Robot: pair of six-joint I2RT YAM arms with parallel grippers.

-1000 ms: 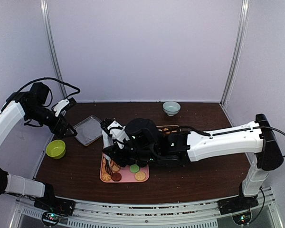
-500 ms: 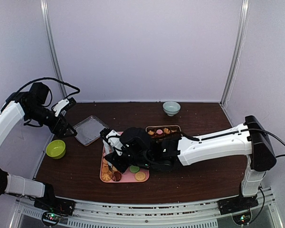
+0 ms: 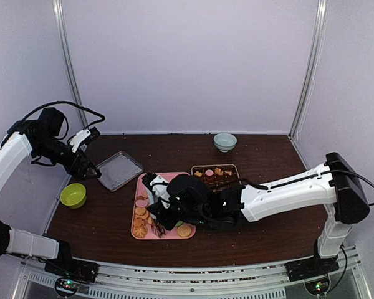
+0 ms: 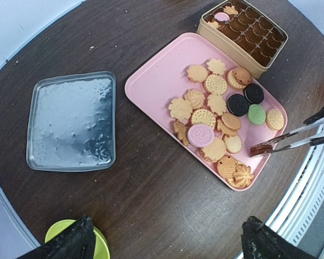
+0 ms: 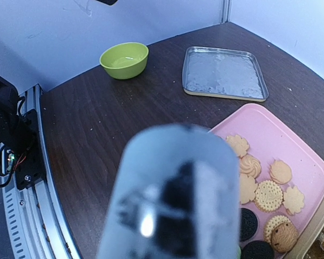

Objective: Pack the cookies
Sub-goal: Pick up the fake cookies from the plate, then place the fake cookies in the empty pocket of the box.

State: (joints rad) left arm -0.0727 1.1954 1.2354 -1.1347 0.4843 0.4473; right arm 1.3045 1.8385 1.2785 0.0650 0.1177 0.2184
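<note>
Pinching a dark red cookie (image 4: 261, 149) — tongs (image 4: 299, 135) at pink tray (image 4: 156, 86).

Cookies (image 5: 269, 195) lie on the pink tray (image 5: 275, 135).

Overhead, two wrist views; shared tray (image 4: 156, 81)

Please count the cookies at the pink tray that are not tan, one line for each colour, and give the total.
Black cookies: 2
Pink cookie: 1
Green cookie: 1
Dark red cookie: 1, pinched in the tongs
Total: 5
</note>
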